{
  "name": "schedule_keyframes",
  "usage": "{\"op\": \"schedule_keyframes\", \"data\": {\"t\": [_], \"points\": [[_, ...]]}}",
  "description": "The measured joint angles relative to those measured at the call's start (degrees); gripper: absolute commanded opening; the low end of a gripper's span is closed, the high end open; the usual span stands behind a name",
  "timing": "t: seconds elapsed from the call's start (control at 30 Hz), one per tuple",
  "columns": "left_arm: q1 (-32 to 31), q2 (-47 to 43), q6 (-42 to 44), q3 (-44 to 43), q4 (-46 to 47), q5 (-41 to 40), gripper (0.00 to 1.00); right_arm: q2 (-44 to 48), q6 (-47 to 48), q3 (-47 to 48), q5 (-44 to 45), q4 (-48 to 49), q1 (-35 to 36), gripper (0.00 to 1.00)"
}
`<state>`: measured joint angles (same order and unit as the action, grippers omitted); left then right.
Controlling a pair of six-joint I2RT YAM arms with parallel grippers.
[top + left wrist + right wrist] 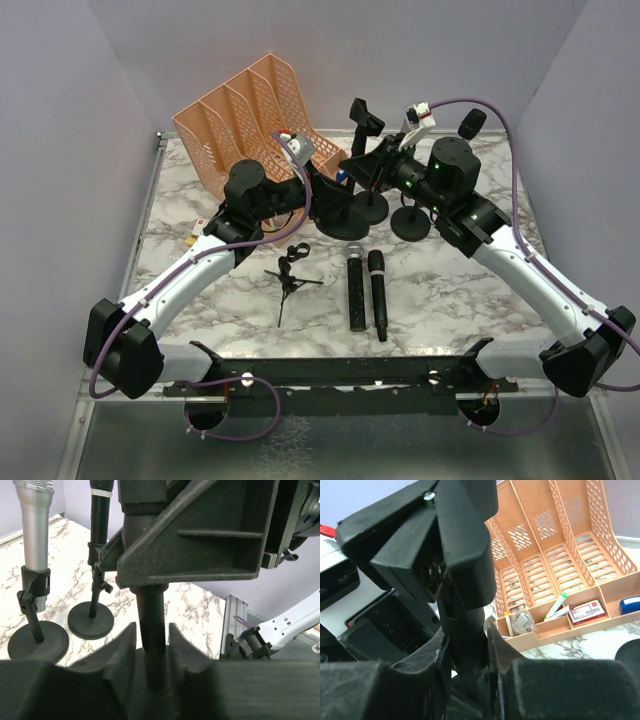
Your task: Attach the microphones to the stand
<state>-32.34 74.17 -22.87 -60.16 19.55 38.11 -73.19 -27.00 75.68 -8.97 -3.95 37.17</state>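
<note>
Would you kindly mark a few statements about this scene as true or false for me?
1. A silver-grilled microphone and an all-black microphone lie flat on the table between the arms. True.
2. The silver-grey microphone lies on the table. False: it stands upright in a stand clip.
3. The left hand is shut on a black stand pole. True.
4. The orange organiser sits front right. False: it is back left.
5. The small tripod stands upright. False: it lies on its side.

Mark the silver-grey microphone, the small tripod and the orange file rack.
silver-grey microphone (35, 530): left wrist view, its barrel.
small tripod (290, 279): top view, leg junction.
orange file rack (203, 142): top view, left wall.
</note>
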Motion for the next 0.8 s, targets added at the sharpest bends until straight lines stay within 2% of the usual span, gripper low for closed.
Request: {"op": "schedule_keyframes", "data": {"t": [0.07, 0.2, 0.23, 0.33, 0.37, 0.5, 0.6, 0.67, 0.8], "points": [[-0.04, 0.09, -0.22, 0.0, 0.37, -0.5, 0.52, 0.0, -0.24, 0.0, -0.04, -0.02, 0.02, 0.01], [-0.04, 0.72, -0.09, 0.0, 1.64, -1.2, 0.51, -0.09, -0.96, -0.13, -0.52, 0.02, 0.07, 0.01], [-0.04, 1.09, -0.09, -0.02, 1.77, -1.25, 0.45, -0.09, -1.11, -0.15, -0.61, 0.07, 0.09, 0.01], [-0.04, 2.62, -0.22, -0.02, 1.86, -0.81, 0.04, -0.09, -1.4, -0.22, -0.83, 0.48, 0.17, 0.01], [-0.04, 2.95, -0.33, -0.07, 1.99, -0.31, 0.0, -0.13, -1.07, -0.35, -0.68, 0.48, 0.11, 0.01], [-0.35, 3.13, 0.13, -0.15, 1.86, 0.57, 0.0, -0.22, -0.52, -0.87, -1.31, 1.2, -0.33, 0.01], [-0.17, 3.13, 0.57, -0.5, 1.84, 2.25, 0.0, 0.04, 0.13, -2.38, -5.03, 4.04, -1.42, 0.01], [-0.13, 3.13, 0.9, -0.59, 1.84, 3.82, 0.0, 0.52, 0.11, -4.42, -10.69, 7.39, -3.52, 0.01], [-0.13, 3.19, -0.26, -0.66, 3.43, 8.55, 0.0, 0.61, -1.95, -7.56, -28.06, 16.28, -8.66, 0.01]]}}
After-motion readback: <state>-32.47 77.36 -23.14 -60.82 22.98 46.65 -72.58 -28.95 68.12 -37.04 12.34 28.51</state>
